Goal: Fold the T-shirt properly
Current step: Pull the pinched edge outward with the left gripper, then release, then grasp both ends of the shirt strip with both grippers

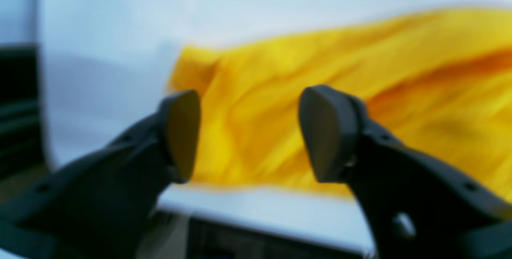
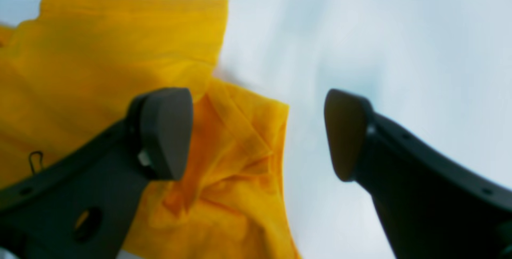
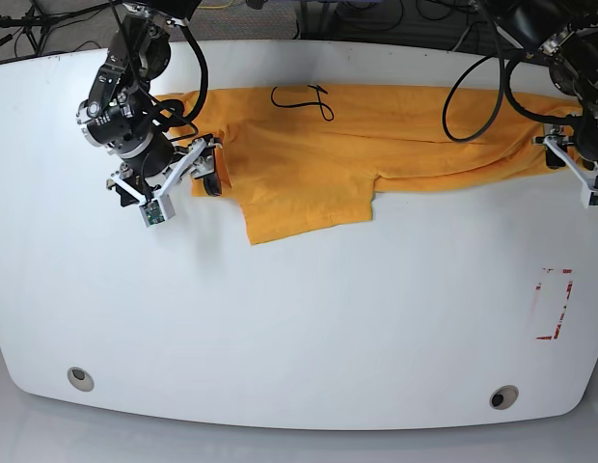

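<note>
Base view: the white counter point(image 3: 309, 328) spreads wide with rounded near corners, a round hole near each, and a red marking close to its right edge. The T-shirt point(image 3: 309, 154) lies along the far edge as a long orange-yellow band, reaching almost to the right edge, with one flap hanging toward the middle. Bare counter stretches from that flap to the near edge, and a strip runs down the left side too.

The right hand point(image 2: 258, 135) has its fingers apart, one above the shirt's creased, layered end and the other over bare counter. The left hand point(image 1: 250, 137) also has its fingers apart, over the shirt's other end near the far right corner.

Only the base view gives the shirt's full spread and the whole looping black stroke of lettering. The right wrist view shows the stacked folds and hems, and the left wrist view, blurred, shows the counter's edge just beside the cloth, with dark shapes beyond.
</note>
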Available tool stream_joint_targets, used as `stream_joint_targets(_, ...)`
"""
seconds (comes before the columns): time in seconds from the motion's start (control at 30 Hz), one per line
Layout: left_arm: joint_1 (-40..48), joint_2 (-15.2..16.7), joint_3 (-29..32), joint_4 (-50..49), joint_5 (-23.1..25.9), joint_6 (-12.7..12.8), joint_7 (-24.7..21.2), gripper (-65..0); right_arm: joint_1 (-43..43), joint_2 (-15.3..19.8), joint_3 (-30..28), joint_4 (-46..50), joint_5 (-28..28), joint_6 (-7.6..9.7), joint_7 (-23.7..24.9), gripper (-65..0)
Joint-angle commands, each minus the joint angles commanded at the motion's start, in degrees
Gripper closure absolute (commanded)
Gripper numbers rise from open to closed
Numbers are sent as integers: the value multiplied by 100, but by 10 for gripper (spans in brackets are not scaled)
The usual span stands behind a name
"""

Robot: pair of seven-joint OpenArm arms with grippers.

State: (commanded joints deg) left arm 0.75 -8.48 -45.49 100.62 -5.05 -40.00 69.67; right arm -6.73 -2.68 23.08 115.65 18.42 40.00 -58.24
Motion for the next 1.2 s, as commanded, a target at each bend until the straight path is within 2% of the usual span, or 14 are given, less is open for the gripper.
stream_joint_targets(0.1,123,-26,0,-220,70,0,-97,-282,-35,-9,-26,-18,501,0,-18,-482)
stream_joint_targets(0.23,273,-299,-18,-229,53,0,-105,-281,-255,-9,-35,-44,985,0,-26,-482)
stream_joint_targets(0.47,413,-519,-35,-255,44,0,-193,-281,-721,167,-862,-53,1081,0,18,-482)
stream_joint_targets(0.6,536,-527,-35,-255,62,0,-484,-281,-862,185,-1213,-246,659,0,264,-480)
stream_joint_targets(0.87,536,-510,185,-396,70,0,-615,-281,-844,176,-1204,-967,-369,0,958,-474)
stream_joint_targets(0.97,519,-527,413,-695,70,0,-668,-281,-844,211,-1204,-1231,-607,0,1240,-420)
stream_joint_targets(1.07,510,-536,607,-949,88,0,-949,-281,-835,396,-1196,-1556,-800,0,1468,-354)
stream_joint_targets(1.2,510,-536,976,-1292,88,0,-1284,-281,-826,545,-985,-1960,-818,0,1697,-333)
